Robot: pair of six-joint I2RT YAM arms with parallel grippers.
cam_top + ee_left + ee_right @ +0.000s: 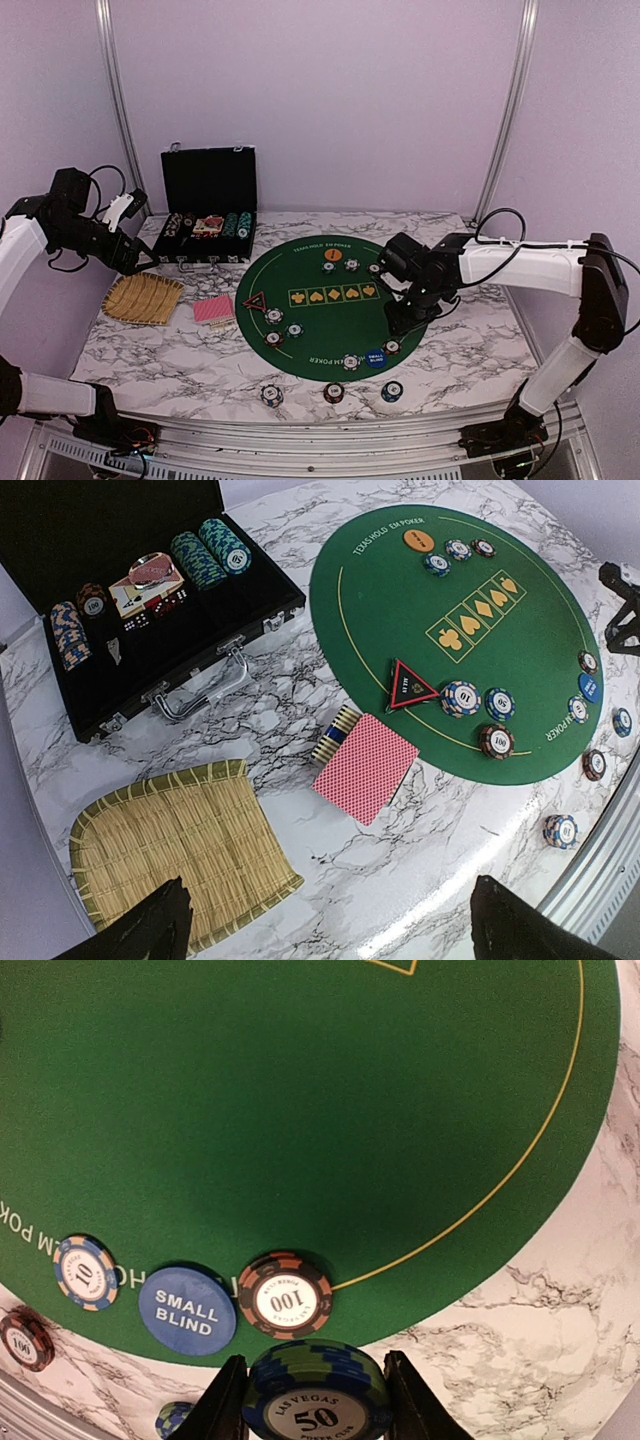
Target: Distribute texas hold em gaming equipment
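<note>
A green-and-blue 50 chip (pixel 315 1400), seemingly the top of a short stack, sits squarely between the fingers (pixel 225 1405) of the right gripper (pixel 315 1410), which is clenched on it from both sides. In the right wrist view it hangs at the rim of the round green mat (pixel 300 1110), where the felt meets the marble table (pixel 560 1340). Just beyond it on the felt lie a red-and-black 100 chip (pixel 285 1295), the blue "small blind" disc (pixel 188 1310) beside that, and a blue 10 chip (pixel 85 1272) further along the rim. How high the held chip is above the surface cannot be told.

From above, the right gripper (pixel 408 318) is over the mat's right side. An orange disc (pixel 329 256) lies near the mat's far edge and a dark red-edged triangle (pixel 254 301) at its left edge, with striped chips close by. Three more chips (pixel 334 392) stand on the bare marble near the table's front edge.

The red-backed playing cards (pixel 365 765) lie on the marble just left of the mat, between it and the woven straw tray (pixel 180 850). An open black case (pixel 130 600) with rows of chips stands behind the tray.

The left gripper (pixel 328 900) is released, fingers wide apart with nothing between them, above the tray and well apart from the mat.
</note>
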